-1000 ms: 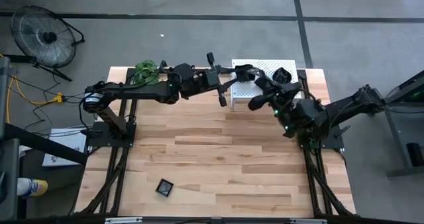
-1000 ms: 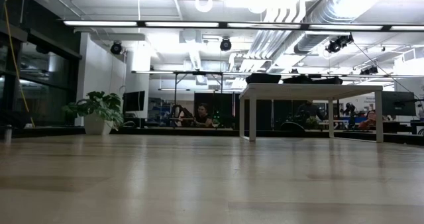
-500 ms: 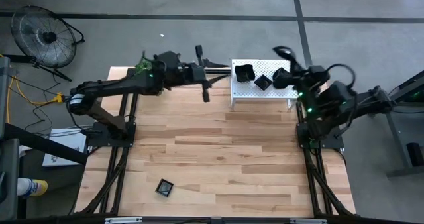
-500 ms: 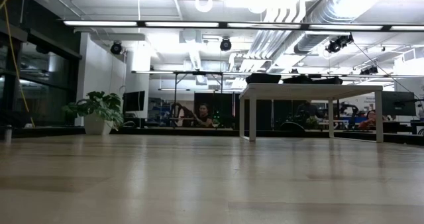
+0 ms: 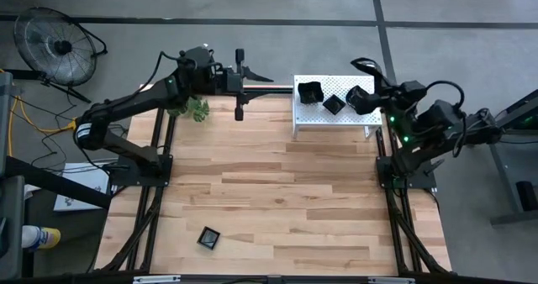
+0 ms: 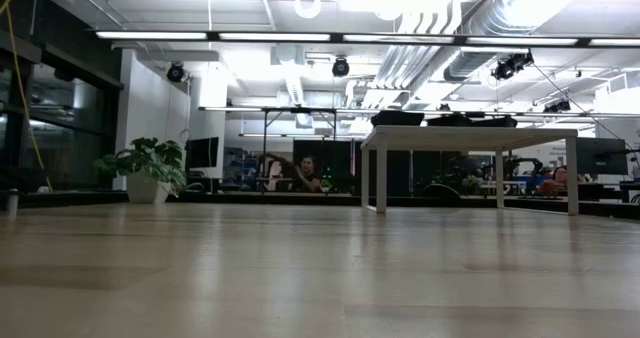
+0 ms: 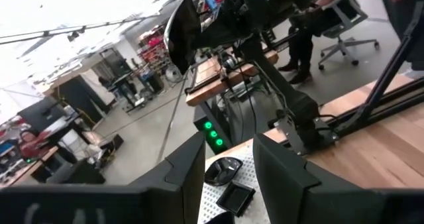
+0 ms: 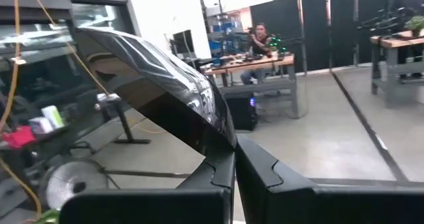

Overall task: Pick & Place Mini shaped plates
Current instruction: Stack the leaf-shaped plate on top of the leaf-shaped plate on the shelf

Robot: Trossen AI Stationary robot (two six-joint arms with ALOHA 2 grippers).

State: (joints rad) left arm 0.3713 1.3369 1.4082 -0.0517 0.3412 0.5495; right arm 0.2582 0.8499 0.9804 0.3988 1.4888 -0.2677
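Note:
In the high view three mini shaped plates (image 5: 310, 91), (image 5: 334, 104), (image 5: 357, 97), black and glossy, sit on top of the white perforated rack (image 5: 324, 121) at the table's far edge. A fourth, square plate (image 5: 208, 238) lies flat on the wood near the front left. My right gripper (image 5: 368, 68) is at the rack's far right corner, shut on another black plate (image 8: 165, 85). My left gripper (image 5: 256, 82) hangs to the left of the rack, pointing level at it, open and empty (image 7: 228, 151). My right gripper pinches the plate's rim (image 8: 222, 151) between its two fingers. They lie level and only the edge sits between them. The plate stands out beyond the fingertips, tilted, clear of rack and table.
A green potted plant stands at the table's far left under the left arm. A floor fan (image 5: 55, 44) stands beyond the table's far left corner. Bare wood (image 5: 286, 191) spreads between the rack and the front edge.
My left gripper has drawn back from the rack's left end toward the table's far left corner and risen a little. My right gripper has pulled away from over the rack toward its far right corner and risen.

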